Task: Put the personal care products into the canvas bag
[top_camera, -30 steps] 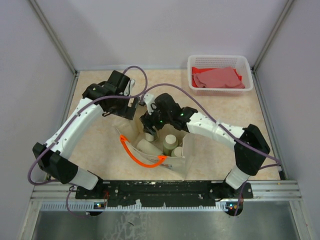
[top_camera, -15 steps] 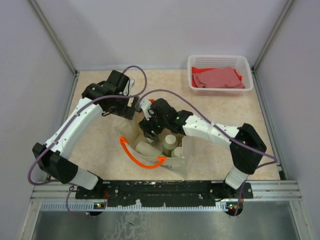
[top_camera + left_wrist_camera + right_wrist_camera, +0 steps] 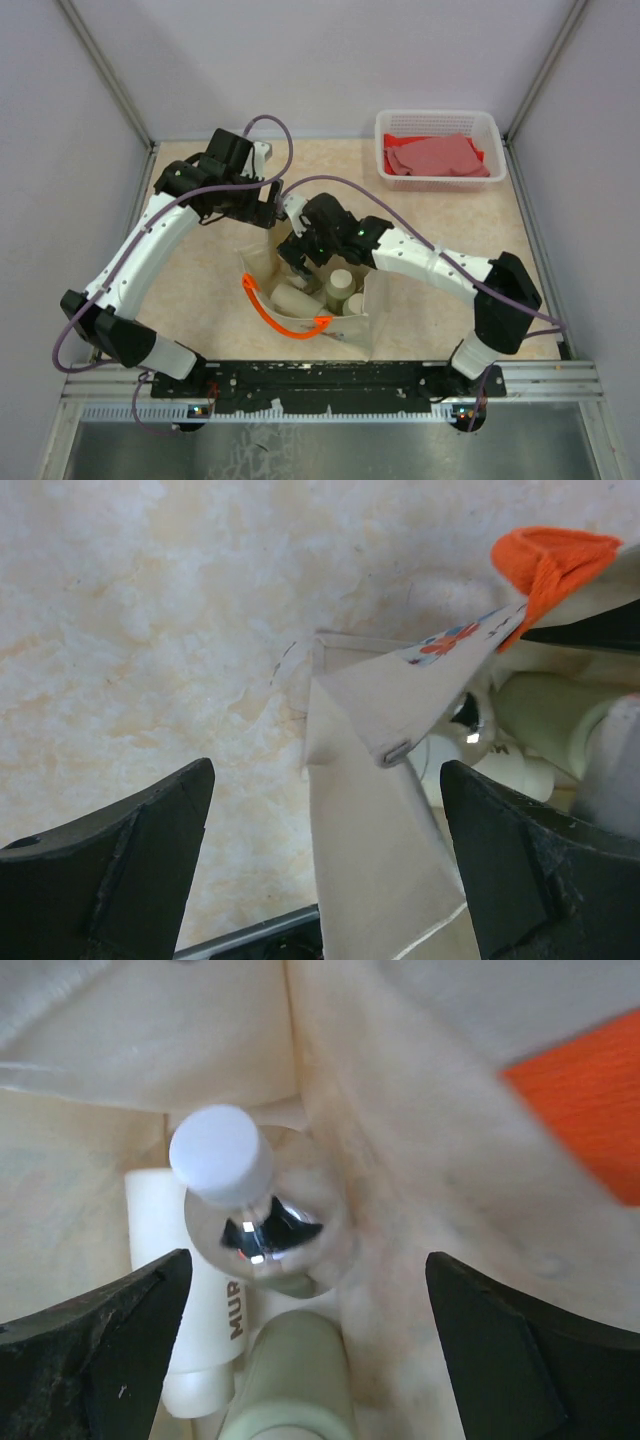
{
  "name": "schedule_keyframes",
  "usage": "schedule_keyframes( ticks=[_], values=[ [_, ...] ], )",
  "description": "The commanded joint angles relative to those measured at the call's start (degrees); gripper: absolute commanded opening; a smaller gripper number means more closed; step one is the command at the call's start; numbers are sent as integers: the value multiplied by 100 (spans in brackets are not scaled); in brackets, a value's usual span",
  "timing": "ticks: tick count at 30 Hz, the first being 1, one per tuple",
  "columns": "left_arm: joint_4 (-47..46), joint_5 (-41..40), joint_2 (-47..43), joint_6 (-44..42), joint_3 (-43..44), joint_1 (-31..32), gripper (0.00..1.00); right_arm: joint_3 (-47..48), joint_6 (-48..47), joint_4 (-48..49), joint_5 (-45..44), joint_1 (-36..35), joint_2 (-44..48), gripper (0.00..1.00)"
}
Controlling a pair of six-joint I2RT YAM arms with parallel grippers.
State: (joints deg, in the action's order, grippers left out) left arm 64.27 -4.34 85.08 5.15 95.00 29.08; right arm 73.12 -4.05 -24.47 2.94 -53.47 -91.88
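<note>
Right claw (image 3: 305, 1270) wide open, holding nothing, fingers either side of clear bottle (image 3: 268, 1230) inside bag (image 3: 430, 1130). Bottle upright, white cap (image 3: 220, 1152) up, long axis near vertical. Left claw (image 3: 325, 770) spread, empty, at bag corner. Every bottle visible sits in bag; task looks nearly done.

Overhead view facing down, wrist views close, sharing canvas bag (image 3: 376, 310)

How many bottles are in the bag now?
4 visible: clear bottle below the right hand, cream bottle lying beside it, two upright bottles further right. Others may be hidden.
</note>
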Motion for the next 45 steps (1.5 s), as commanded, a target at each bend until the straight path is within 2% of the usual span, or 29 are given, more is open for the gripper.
schedule_keyframes(
  ticks=[1,8,14,20,26,30,34,39,45],
  values=[
    [-192,377,9,70,432,-59,100,643,142,-221,-294,-50,706,99],
    [-335,640,51,146,1020,-72,100,1306,168,-874,-770,-5,1238,99],
    [-338,618,149,221,1379,-102,100,1585,361,-1183,-963,401,1673,99],
    [-522,116,305,681,1855,-388,100,2136,799,-1455,-902,1654,1543,99],
    [-689,628,705,951,2149,-1029,100,2477,1020,-1556,-914,2888,978,99],
    [-910,826,916,999,2144,-1335,100,2255,1290,-1376,-699,3794,764,99],
    [-908,237,1080,1062,2071,-1370,100,1604,1299,-1154,-881,4310,719,99],
    [-798,-862,1131,1150,1606,-1370,100,709,1272,-968,-1113,4497,878,99],
    [-1000,-882,1116,922,1135,-1371,100,273,1210,-845,-1231,4561,988,99]
  ],
)
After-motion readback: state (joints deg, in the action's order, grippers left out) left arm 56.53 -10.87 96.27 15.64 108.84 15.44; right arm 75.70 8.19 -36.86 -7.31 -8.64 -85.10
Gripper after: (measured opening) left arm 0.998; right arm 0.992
